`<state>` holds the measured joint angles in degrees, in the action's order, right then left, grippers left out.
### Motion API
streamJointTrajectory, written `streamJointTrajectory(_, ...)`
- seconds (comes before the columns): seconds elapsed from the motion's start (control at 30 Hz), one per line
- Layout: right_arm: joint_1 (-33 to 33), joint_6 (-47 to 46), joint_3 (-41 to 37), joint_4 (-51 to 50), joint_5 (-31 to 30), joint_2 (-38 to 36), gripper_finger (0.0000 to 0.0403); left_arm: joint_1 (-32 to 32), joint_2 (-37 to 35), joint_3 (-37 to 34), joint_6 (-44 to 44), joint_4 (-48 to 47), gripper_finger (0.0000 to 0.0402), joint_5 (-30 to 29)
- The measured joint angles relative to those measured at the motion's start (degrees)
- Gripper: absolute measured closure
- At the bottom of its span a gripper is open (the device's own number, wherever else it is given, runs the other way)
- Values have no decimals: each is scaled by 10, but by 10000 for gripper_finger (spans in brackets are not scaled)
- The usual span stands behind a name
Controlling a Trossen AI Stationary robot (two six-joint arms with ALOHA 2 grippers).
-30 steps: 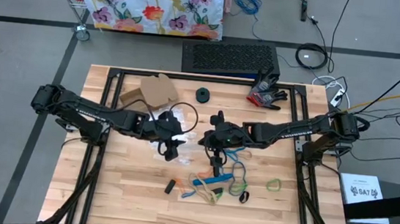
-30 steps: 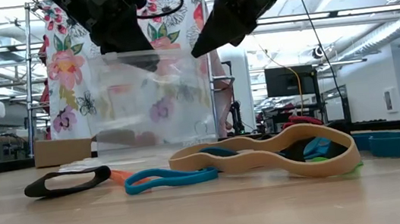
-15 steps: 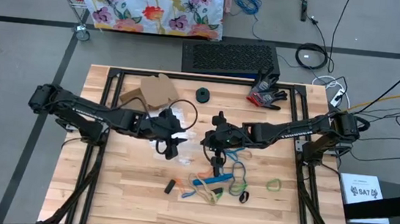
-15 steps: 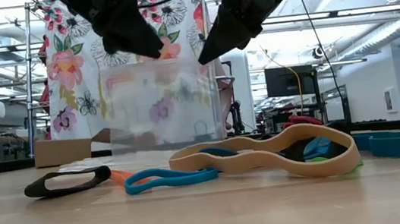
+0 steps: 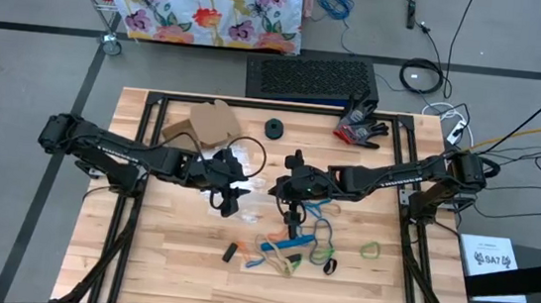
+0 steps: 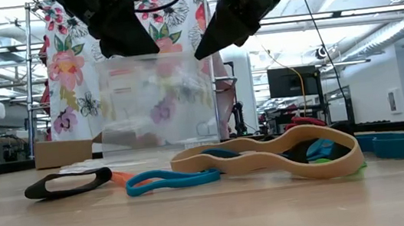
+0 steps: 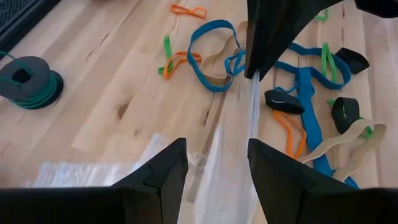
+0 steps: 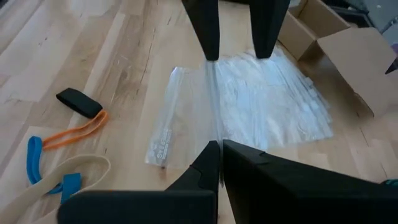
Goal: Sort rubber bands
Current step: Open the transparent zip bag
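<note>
Wooden tabletop (image 5: 169, 271) holds thin floppy rubber bands (image 5: 291, 248), blue, orange, tan, black.

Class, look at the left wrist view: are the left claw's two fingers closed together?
No: the left claw stands open, with bare table and clear bag showing between its fingers.

A robotics lab or workshop is showing here: a wooden table (image 5: 179, 272) is sitting on a black metal frame (image 5: 412, 235), loose cables (image 5: 422, 77) are trailing over the grey floor, and shelving, a monitor (image 6: 288, 87) and ceiling strip lights are filling the room behind.
</note>
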<state>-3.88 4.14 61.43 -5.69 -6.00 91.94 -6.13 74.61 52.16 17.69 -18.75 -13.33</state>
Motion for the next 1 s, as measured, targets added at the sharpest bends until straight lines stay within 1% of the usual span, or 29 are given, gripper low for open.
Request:
streamJointTrajectory(0.43,0,4,0,13,0,0,401,0,4,0,13,-20,231,-1)
streamJointTrajectory(0.63,-8,14,0,29,0,0,401,0,10,0,15,-52,231,-23)
streamJointTrajectory(0.8,-11,23,0,50,1,0,401,0,10,0,15,-50,231,-26)
streamJointTrajectory(0.9,-11,25,0,55,1,0,401,0,14,0,16,-44,234,-9)
streamJointTrajectory(1.0,-11,29,0,59,1,0,401,0,25,0,15,-36,250,15)
